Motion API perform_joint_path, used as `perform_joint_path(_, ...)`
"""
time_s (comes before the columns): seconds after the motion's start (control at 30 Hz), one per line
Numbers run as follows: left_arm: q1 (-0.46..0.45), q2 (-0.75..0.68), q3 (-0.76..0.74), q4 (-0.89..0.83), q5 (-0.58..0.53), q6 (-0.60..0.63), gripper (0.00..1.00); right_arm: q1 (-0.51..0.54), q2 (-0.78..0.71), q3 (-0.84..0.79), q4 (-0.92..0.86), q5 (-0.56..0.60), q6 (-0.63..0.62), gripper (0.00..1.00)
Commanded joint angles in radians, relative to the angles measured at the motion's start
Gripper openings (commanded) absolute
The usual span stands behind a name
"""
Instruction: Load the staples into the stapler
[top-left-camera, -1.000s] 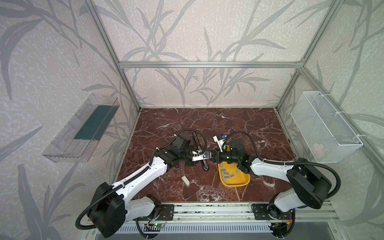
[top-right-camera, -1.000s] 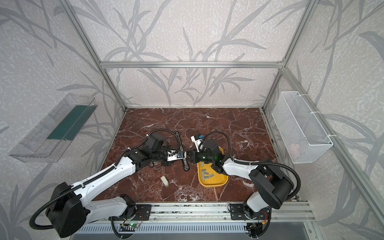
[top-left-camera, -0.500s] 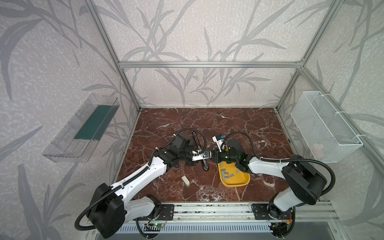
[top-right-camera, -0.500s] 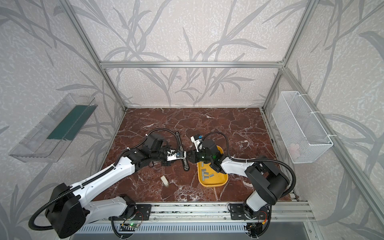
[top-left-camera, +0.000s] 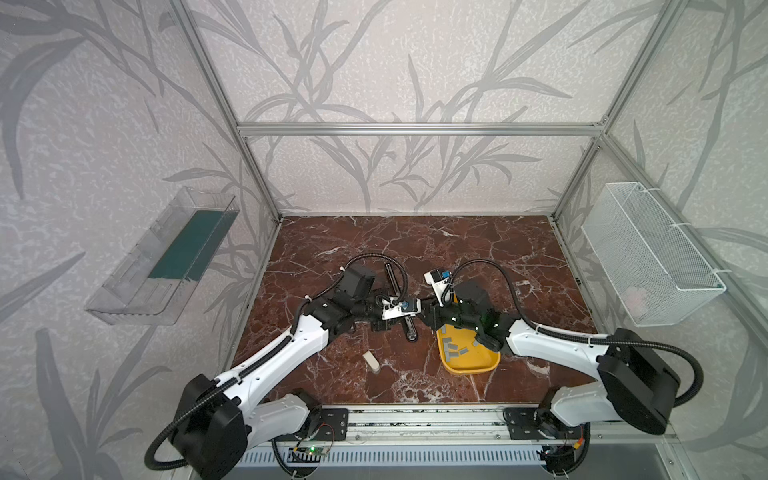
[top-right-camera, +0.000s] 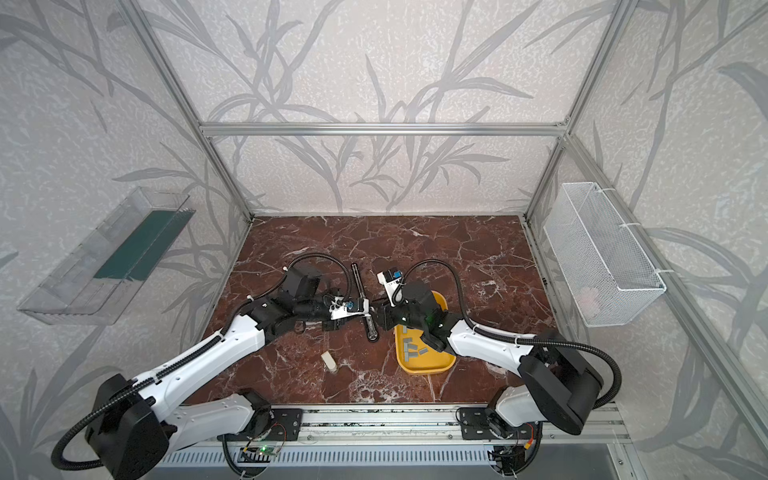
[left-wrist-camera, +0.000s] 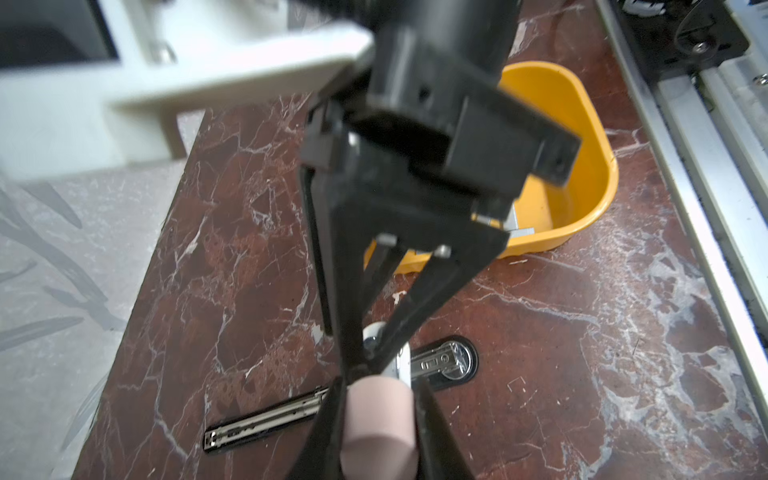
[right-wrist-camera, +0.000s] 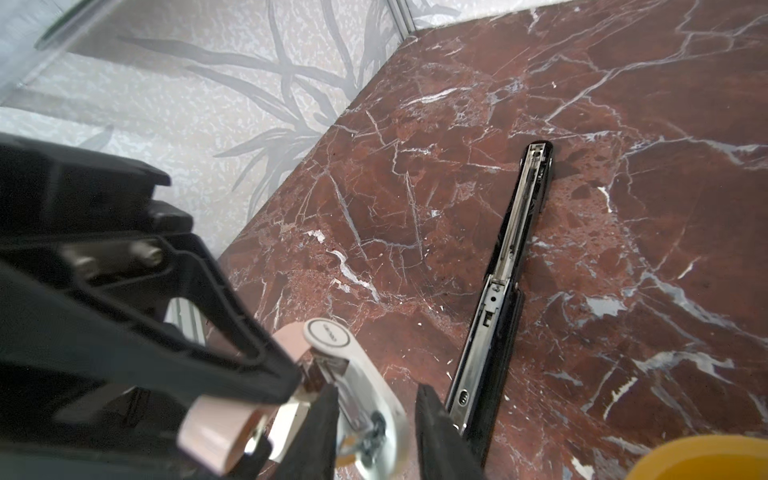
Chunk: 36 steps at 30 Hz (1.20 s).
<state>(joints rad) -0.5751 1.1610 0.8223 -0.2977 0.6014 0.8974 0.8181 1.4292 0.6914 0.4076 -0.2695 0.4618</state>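
The left pincer (left-wrist-camera: 378, 390) stays clamped on the small pink-and-white plastic stapler (right-wrist-camera: 328, 338); the right pincer (right-wrist-camera: 376, 392), slightly parted, straddles its white arm, grip unclear. Both arms shifted. The grey metal staple strips (top-left-camera: 453, 347) remain in the yellow plastic tray (top-left-camera: 469, 370), at the pincers' four o'clock: nothing loaded yet.

Marble tabletop (top-left-camera: 374, 241): black stapler (top-left-camera: 410, 330), yellow tray (top-left-camera: 478, 360)

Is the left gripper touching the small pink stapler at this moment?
Touching. The left wrist view shows the pink stapler clamped between the two fingers of the left gripper, with no gap on either side.
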Motion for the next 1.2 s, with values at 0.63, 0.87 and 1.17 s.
perform_joint_path(0.63, 0.075, -0.053, -0.017, 0.156, 0.113, -0.127, 0.00, 0.039, -0.008, -0.035, 0.018, 0.117, -0.044, 0.46)
perform_joint_path(0.87, 0.121, -0.011, 0.018, 0.102, 0.175, -0.113, 0.00, 0.039, -0.147, -0.153, 0.117, 0.230, -0.145, 0.71)
perform_joint_path(1.17, 0.118, 0.011, 0.047, 0.023, 0.294, -0.042, 0.00, 0.041, -0.134, -0.452, 0.912, 0.039, -0.466, 0.81)
